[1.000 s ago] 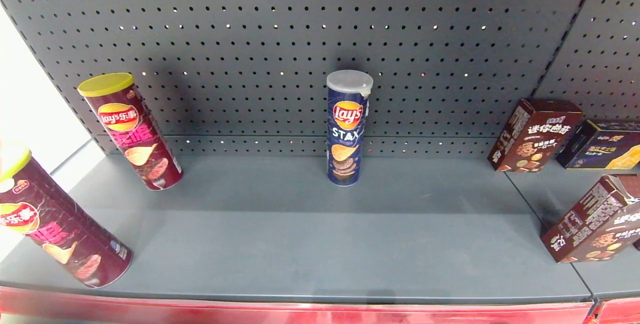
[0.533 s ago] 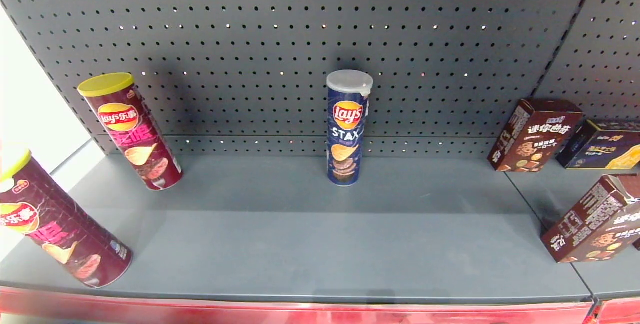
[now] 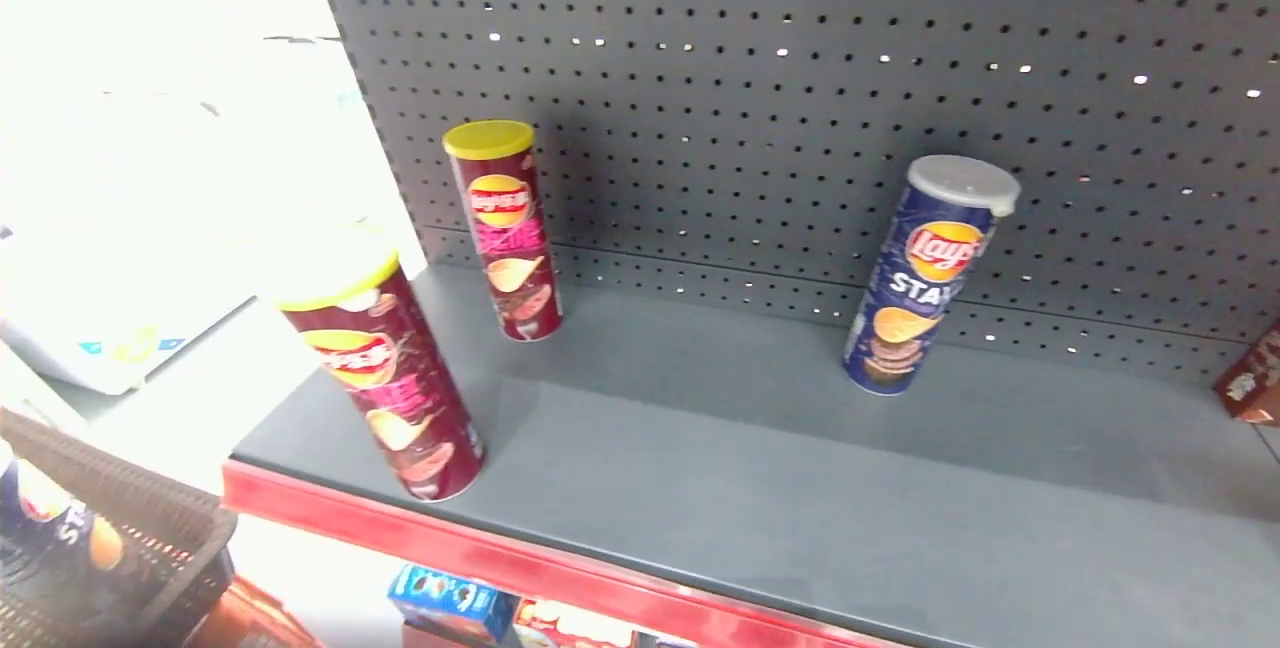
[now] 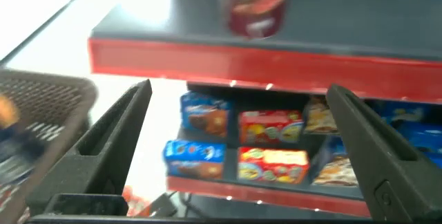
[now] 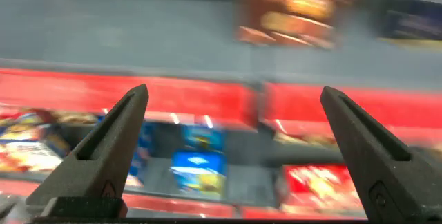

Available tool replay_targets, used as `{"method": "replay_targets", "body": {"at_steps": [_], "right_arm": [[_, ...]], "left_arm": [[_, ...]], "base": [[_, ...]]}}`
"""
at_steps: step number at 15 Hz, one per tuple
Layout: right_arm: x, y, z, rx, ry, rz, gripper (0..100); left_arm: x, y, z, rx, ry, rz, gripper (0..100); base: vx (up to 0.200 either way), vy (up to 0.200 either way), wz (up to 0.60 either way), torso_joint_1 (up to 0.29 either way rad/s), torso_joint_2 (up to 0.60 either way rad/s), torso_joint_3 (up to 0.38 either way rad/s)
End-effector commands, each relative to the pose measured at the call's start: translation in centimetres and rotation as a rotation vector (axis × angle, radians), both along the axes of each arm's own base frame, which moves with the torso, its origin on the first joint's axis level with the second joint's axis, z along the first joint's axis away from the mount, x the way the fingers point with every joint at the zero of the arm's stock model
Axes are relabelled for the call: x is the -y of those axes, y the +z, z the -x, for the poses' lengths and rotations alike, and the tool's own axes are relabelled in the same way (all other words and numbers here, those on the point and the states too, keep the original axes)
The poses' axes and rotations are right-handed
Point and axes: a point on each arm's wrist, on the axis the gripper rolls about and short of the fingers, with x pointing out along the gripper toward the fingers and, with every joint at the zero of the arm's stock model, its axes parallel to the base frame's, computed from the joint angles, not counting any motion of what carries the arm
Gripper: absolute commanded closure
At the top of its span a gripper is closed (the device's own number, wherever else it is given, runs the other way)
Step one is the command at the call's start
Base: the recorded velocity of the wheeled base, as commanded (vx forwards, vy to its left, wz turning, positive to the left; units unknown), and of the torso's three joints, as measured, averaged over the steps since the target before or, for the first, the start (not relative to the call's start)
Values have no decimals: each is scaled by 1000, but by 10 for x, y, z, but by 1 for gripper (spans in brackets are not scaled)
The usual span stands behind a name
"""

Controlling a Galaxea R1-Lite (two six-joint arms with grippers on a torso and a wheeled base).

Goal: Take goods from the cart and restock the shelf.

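Panning left, camera brings cart basket (image 3: 130,513) into view | left claw (image 4: 238,89) spread | right claw (image 5: 235,91) spread

Front maroon can (image 3: 385,368), rear maroon can (image 3: 508,233) and blue can (image 3: 925,278) stand on shelf (image 3: 750,468).

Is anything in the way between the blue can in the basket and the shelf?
Yes, partly. A dark red can stands at the front left corner of the shelf, nearest the basket holding the blue can. Past it, the front is bare as far as a second blue can.
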Motion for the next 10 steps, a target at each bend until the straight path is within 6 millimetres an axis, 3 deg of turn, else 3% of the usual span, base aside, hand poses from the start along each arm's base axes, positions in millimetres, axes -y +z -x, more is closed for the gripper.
{"method": "replay_targets", "body": {"at_steps": [1,10], "right_arm": [[0,0,0,-1,0,0,0],[0,0,0,-1,0,0,0]], "left_arm": [[0,0,0,-1,0,1,0],[0,0,0,-1,0,1,0]], "base": [[0,0,0,0,0,0],[0,0,0,0,0,0]]}}
